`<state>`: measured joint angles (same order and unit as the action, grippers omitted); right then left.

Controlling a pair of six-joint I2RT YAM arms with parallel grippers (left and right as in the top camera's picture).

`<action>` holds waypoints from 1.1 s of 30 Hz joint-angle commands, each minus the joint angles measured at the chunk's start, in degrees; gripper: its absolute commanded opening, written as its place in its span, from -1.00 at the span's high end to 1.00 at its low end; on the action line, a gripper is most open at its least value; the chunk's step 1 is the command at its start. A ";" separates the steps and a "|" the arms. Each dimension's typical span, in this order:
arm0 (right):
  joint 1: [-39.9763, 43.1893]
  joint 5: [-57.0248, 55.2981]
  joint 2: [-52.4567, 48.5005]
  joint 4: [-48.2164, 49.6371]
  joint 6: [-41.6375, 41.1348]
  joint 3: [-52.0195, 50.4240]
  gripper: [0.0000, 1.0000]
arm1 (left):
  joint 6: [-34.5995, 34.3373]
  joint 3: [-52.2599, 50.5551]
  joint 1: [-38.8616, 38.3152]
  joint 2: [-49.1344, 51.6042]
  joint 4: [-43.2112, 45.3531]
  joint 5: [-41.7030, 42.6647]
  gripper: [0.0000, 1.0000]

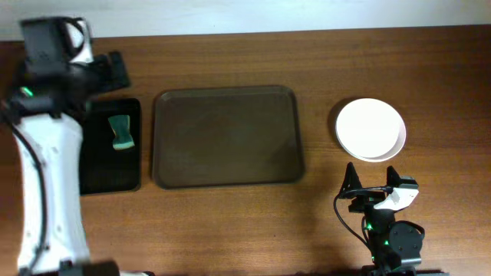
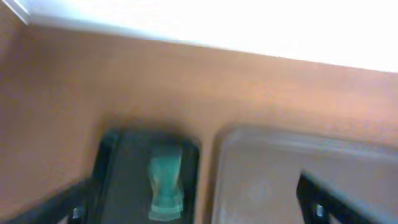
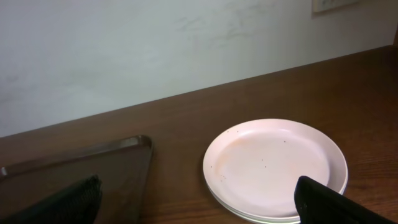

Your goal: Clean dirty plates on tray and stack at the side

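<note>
From overhead, the brown tray (image 1: 226, 136) sits mid-table and bare. The plates (image 1: 370, 129) lie stacked on the table at its 3 o'clock, well clear of the rim. The right gripper (image 1: 374, 184) waits at the stack's 6 o'clock, fingers spread wide and holding nothing. At the brown tray's 9 o'clock is a black tray (image 1: 92, 172) carrying a green sponge (image 1: 120, 132).

The left wrist view is blurred. The left gripper (image 2: 194, 186) is spread wide and empty above the top end of the black tray, with the sponge at its 5 o'clock.

In the right wrist view the top plate shows faint specks. The plates look stiff, smooth, likely slippery and breakable. The overhanging rim at 6 o'clock is probably the best hold. Nothing blocks the approach, and the brown tray's corner is at 9 o'clock.
</note>
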<state>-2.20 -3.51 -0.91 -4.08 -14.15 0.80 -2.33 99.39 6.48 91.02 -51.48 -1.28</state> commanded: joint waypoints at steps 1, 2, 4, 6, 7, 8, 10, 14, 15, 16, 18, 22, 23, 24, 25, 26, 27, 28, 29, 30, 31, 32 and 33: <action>-0.42 0.28 0.55 -0.24 0.22 -0.48 -0.97 | 4.59 -19.56 -4.02 -13.25 16.02 0.04 -0.98; -0.42 0.28 0.55 -0.24 0.22 -0.48 -0.97 | 4.55 -28.96 -4.09 -19.21 23.93 0.33 -0.98; -0.42 0.28 0.55 -0.24 0.22 -0.48 -0.97 | 4.57 -43.98 -4.09 -29.14 35.01 0.46 -0.98; -0.42 0.28 0.55 -0.24 0.22 -0.48 -0.97 | 4.57 -58.90 -4.09 -41.18 44.83 0.26 -0.98; -0.42 0.28 0.55 -0.24 0.22 -0.48 -0.97 | 4.57 -66.03 -4.09 -47.54 48.11 0.20 -0.98; -0.42 0.28 0.55 -0.24 0.22 -0.48 -0.97 | 4.59 -70.99 -4.09 -52.57 49.81 0.17 -0.98; -0.42 0.28 0.55 -0.24 0.22 -0.48 -0.97 | 4.59 -79.84 -4.09 -62.88 51.69 -0.22 -0.98; -0.42 0.28 0.55 -0.24 0.22 -0.48 -0.97 | 4.59 -88.87 -4.09 -76.24 52.30 -1.53 -0.98; -0.42 0.28 0.55 -0.24 0.22 -0.48 -0.97 | 4.59 -90.01 -4.09 -77.92 52.30 -1.51 -0.98; -0.42 0.28 0.55 -0.24 0.22 -0.48 -0.96 | 4.59 -91.10 -4.09 -79.49 52.37 -1.51 -0.98; -0.42 0.28 0.55 -0.24 0.22 -0.48 -0.97 | 4.59 -93.88 -4.09 -83.52 52.35 -1.51 -0.98; -0.42 0.28 0.55 -0.24 0.22 -0.48 -0.97 | 4.59 -97.44 -4.09 -88.72 52.35 -1.51 -0.98; -0.42 0.28 0.55 -0.24 0.22 -0.48 -0.97 | 4.59 -98.38 -4.09 -90.14 52.37 -1.51 -0.98; -0.42 0.28 0.55 -0.24 0.22 -0.48 -0.97 | 4.57 -98.92 -4.09 -90.79 52.33 -1.46 -0.98; -0.42 0.28 0.55 -0.24 0.22 -0.48 -0.97 | 4.59 -98.92 -4.09 -90.75 52.06 -1.49 -0.98; -0.42 0.28 0.55 -0.24 0.22 -0.48 -0.97 | 4.59 -98.90 -4.09 -90.75 51.45 -1.51 -0.98; -0.42 0.28 0.55 -0.24 0.22 -0.48 -0.97 | 4.59 -98.92 -4.09 -90.75 50.03 -1.49 -0.98; -0.42 0.28 0.55 -0.24 0.22 -0.48 -0.97 | 4.57 -98.90 -4.09 -90.75 47.78 -1.49 -0.98; -0.42 0.28 0.55 -0.24 0.22 -0.48 -0.97 | 4.59 -98.90 -4.09 -90.75 46.90 -1.01 -0.98; -0.42 0.28 0.55 -0.24 0.22 -0.48 -0.97 | 4.57 -98.90 -4.09 -90.75 46.88 -0.90 -0.98; -0.42 0.28 0.55 -0.24 0.22 -0.48 -0.97 | 4.57 -98.88 -4.09 -90.73 46.86 -0.87 -0.98; -0.42 0.28 0.55 -0.24 0.22 -0.48 -0.97 | 4.57 -98.88 -4.09 -90.73 46.88 -0.92 -0.98; -0.42 0.28 0.55 -0.24 0.22 -0.48 -0.97 | 4.57 -98.88 -4.09 -90.73 46.86 -0.90 -0.98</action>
<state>-2.26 -3.36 -0.69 -4.12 -14.15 0.78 1.34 0.84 2.22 0.84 -4.60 -2.13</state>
